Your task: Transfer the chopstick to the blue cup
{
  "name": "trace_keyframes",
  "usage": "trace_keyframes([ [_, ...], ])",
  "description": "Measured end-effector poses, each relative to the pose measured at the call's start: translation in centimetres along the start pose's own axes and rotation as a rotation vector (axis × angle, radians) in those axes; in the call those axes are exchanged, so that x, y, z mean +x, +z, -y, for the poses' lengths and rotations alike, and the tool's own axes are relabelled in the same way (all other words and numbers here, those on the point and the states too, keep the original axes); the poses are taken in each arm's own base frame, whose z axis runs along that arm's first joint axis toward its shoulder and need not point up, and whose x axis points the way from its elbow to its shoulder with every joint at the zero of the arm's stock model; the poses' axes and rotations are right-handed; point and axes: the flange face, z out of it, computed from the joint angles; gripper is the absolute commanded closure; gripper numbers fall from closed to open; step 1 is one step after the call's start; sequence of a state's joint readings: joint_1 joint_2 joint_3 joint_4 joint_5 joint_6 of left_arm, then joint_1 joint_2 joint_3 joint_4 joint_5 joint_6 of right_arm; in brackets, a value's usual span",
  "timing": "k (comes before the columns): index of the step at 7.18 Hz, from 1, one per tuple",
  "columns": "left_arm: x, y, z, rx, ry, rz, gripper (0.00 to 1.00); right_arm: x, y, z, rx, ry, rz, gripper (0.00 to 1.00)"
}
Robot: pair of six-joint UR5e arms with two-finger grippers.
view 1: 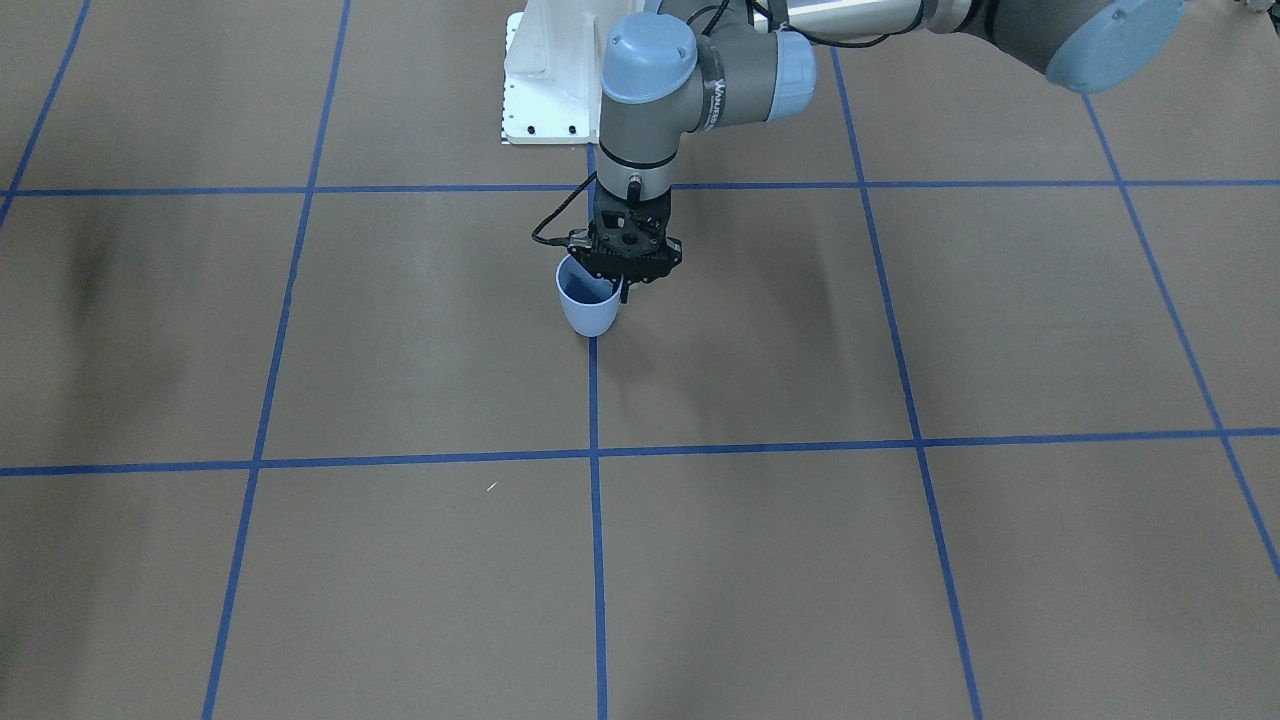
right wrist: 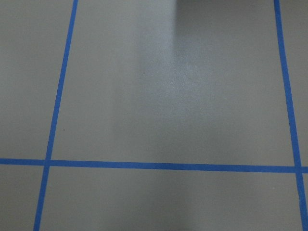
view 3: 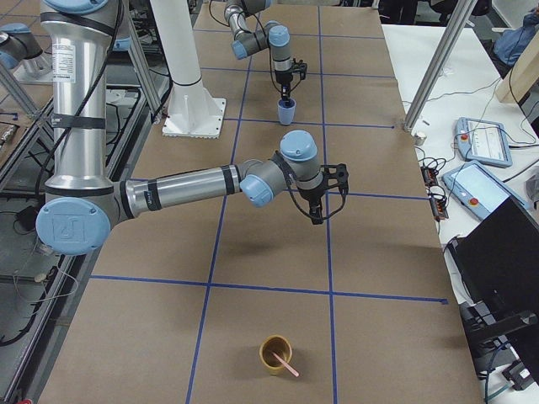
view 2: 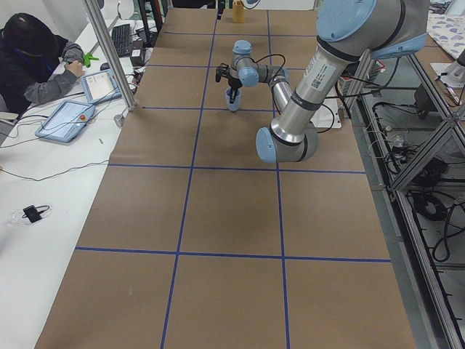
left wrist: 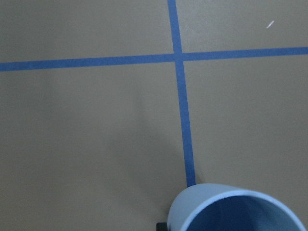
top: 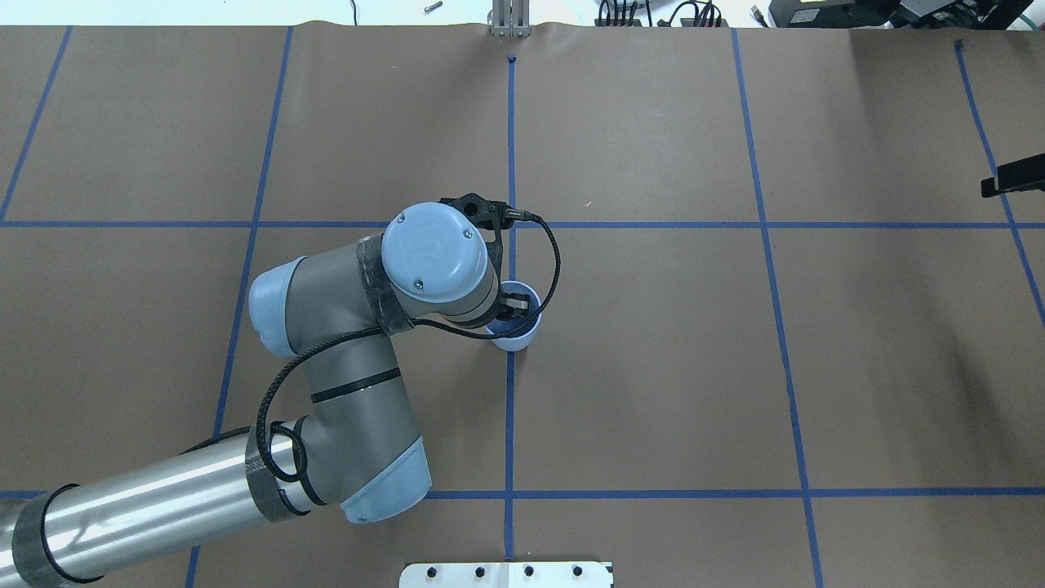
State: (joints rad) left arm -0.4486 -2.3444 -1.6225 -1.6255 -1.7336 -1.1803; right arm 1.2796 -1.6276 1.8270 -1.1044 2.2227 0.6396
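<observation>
The blue cup (view 1: 588, 305) is near the table's middle, slightly tilted; it also shows in the overhead view (top: 514, 339) and the left wrist view (left wrist: 226, 209). My left gripper (view 1: 622, 285) points down at its rim, one finger inside and one outside, shut on the cup wall. One pale pink chopstick (view 3: 286, 364) leans in a brown cup (view 3: 274, 349) far off at the table's right end. My right gripper (view 3: 317, 217) hangs above the table between the two cups, holding nothing I can see; I cannot tell if it is open or shut.
The white base plate (view 1: 545, 85) lies behind the blue cup. Blue tape lines grid the brown table. An operator (view 2: 33, 62) sits at a side bench with tablets (view 2: 69, 116). A dark object (top: 1012, 175) pokes in at the overhead view's right edge.
</observation>
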Motion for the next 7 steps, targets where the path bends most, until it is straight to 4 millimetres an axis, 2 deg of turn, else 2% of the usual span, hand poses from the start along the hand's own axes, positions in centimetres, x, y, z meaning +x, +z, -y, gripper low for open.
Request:
trace_keyframes([
  [1, 0.2, 0.2, -0.4, -0.003, 0.004, 0.000, 0.35, 0.0, 0.0, 0.0, 0.000, 0.000, 0.000, 0.00],
  [2, 0.4, 0.2, -0.6, -0.004, 0.008, -0.003, 0.02, 0.0, 0.0, 0.0, -0.001, 0.000, 0.000, 0.00],
  [3, 0.6, -0.3, -0.6, 0.005, 0.013, -0.013, 0.01, 0.0, 0.0, 0.0, -0.001, 0.001, 0.000, 0.00],
  [5, 0.8, -3.8, -0.1, 0.035, 0.064, -0.060, 0.01, 0.0, 0.0, 0.0, -0.001, 0.002, 0.001, 0.00],
  [7, -1.5, -8.5, 2.9, 0.030, 0.087, -0.088, 0.01, 0.0, 0.1, 0.1, 0.000, 0.002, -0.001, 0.00],
])
